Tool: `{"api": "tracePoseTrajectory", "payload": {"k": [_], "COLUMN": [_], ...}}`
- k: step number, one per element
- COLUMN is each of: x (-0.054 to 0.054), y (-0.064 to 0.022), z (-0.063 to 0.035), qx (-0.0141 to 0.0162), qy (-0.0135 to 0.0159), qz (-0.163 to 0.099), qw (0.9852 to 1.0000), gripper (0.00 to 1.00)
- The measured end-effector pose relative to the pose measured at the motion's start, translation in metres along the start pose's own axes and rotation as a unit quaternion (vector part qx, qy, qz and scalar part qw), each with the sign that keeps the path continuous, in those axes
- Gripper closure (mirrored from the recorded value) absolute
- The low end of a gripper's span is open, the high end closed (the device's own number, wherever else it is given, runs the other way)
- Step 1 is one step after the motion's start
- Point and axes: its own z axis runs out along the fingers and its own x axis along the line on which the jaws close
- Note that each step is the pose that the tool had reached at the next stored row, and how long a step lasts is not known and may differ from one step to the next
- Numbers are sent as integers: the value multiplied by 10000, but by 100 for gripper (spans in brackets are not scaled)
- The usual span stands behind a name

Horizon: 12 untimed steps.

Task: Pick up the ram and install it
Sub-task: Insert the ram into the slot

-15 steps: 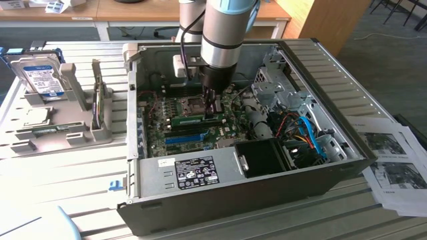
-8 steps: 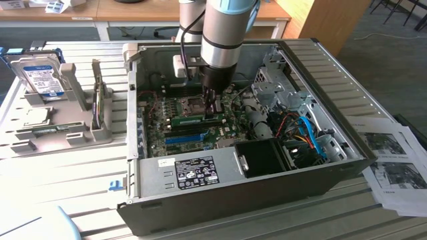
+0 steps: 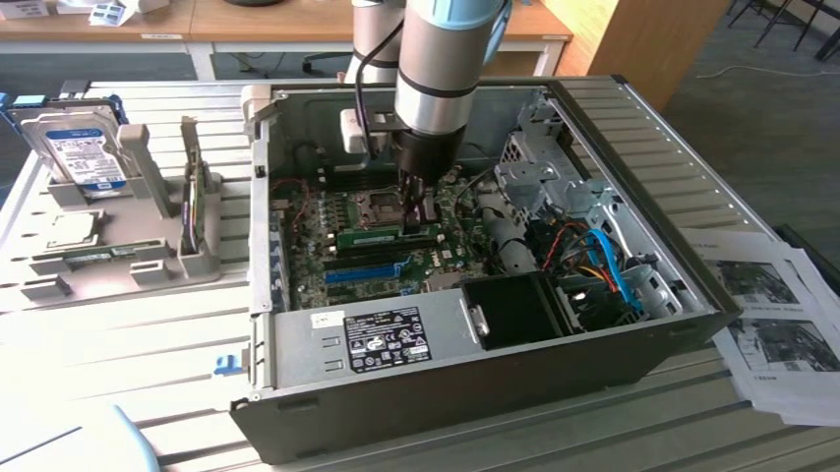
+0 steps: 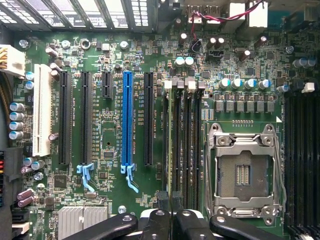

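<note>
The ram (image 3: 372, 237) is a thin green stick standing on edge inside the open computer case (image 3: 683, 187), beside the CPU socket (image 3: 382, 205). My gripper (image 3: 420, 224) reaches straight down into the case and is shut on it. In the wrist view the ram (image 4: 172, 145) shows as a narrow edge running along one of the dark memory slots (image 4: 186, 140), with my gripper (image 4: 172, 215) closed around its near end. I cannot tell whether it is pressed fully into the slot.
A long blue slot (image 4: 127, 120) and black expansion slots lie beside the memory slots, and the empty CPU socket (image 4: 245, 172) on the other side. Outside the case, a grey holder (image 3: 145, 261) carries a hard drive (image 3: 82, 147). Papers (image 3: 774, 315) lie at the exterior view's right.
</note>
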Motion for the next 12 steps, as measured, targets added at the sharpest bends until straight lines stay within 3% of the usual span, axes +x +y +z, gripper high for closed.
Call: {"api": "tracePoseTrajectory", "payload": {"k": [12], "x": [0], "y": [-1], "z": [3], "qx": [0], "qy": [0], "qz": [-26], "qw": [10000], "gripper": [89]}}
